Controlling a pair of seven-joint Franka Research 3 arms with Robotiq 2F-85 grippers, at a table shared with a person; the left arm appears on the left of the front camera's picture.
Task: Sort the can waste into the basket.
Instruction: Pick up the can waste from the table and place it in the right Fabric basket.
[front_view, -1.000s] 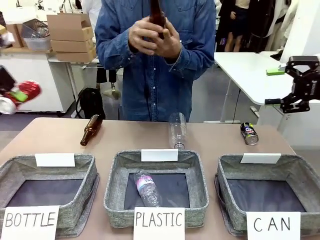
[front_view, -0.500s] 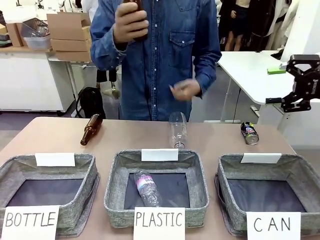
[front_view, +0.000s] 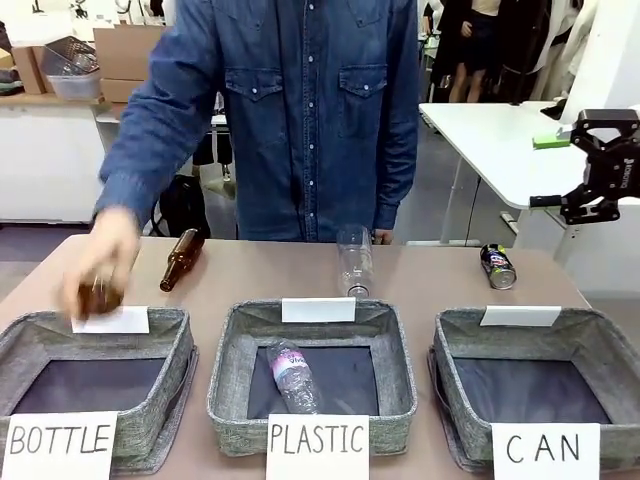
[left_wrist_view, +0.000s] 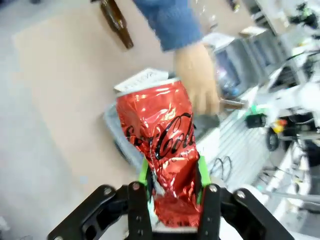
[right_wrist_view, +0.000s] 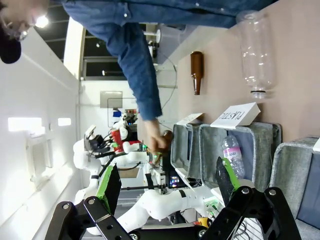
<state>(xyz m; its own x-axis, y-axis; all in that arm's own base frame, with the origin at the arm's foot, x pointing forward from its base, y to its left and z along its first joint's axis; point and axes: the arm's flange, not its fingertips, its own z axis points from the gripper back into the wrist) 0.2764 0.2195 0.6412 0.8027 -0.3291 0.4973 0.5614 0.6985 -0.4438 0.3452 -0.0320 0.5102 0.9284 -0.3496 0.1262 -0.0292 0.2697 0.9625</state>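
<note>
The left gripper (left_wrist_view: 173, 175) had its green pads clamped on the crumpled lower end of the red can (left_wrist_view: 160, 130), a grip low enough to leave most of the can's body free for a clean drop. It hung far from the CAN basket (front_view: 600, 330), apparently above the basket at the opposite end of the row, so the can had the whole row to cross. There a person's hand (front_view: 100, 270) was lowering a brown bottle (front_view: 98, 295), probably a reason to hold the can high and clear. The dark can (front_view: 497, 267) lay on its side on the table just beyond the CAN basket's far rim. Above and beyond that basket's far right corner, the right gripper (right_wrist_view: 167, 184) hung with jaws spread wide and empty, seemingly poised for that can.
</note>
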